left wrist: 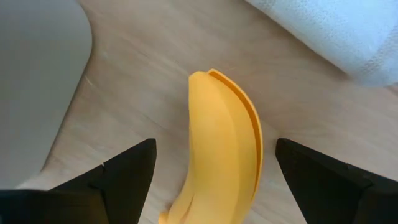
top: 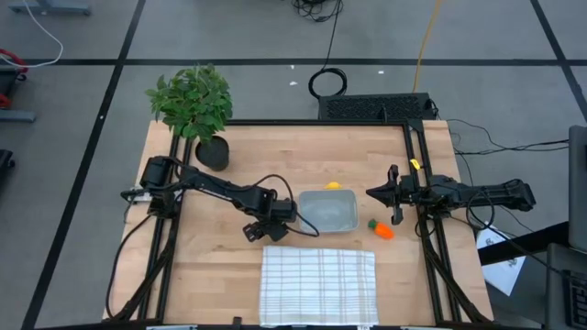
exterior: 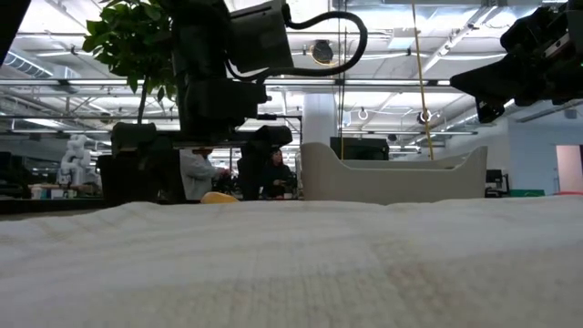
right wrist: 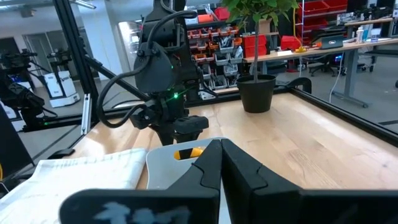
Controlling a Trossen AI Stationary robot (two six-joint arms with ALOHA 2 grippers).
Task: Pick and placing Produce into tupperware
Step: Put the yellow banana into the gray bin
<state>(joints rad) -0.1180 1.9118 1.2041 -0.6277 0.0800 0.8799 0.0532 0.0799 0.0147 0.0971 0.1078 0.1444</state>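
table (top: pixel 229 275): bare wood plank top; it carries everything named below
cloth (top: pixel 318 286): white checked, soft, lying flat at the front edge, just beside the left gripper; it fills the foreground of the low view; likely to snag a low finger
plant (top: pixel 194 103): potted, back left corner, well apart from the work
tub (top: pixel 327 211): shallow translucent, mid-table, nothing seen inside it; probably light and apt to slide if nudged
left gripper (left wrist: pixel 211 177): jaws wide apart, straddling the banana, just beside the tub's left side and the cloth's far edge
right gripper (right wrist: pixel 219 165): jaws pressed together, holding nothing, waiting to the right of the tub
banana (left wrist: pixel 221 155): on the wood between the open fingers, not yet touched; looks like smooth hard plastic, light, stiff, a bit slippery; best taken across the thick middle of the curve, where the sides run nearly parallel
carrot (top: pixel 382 229): on the wood right of the tub, near the right gripper; tapered, may roll
lemon (top: pixel 333 186): at the tub's back rim, whether touching cannot be told; small, round, likely to roll away
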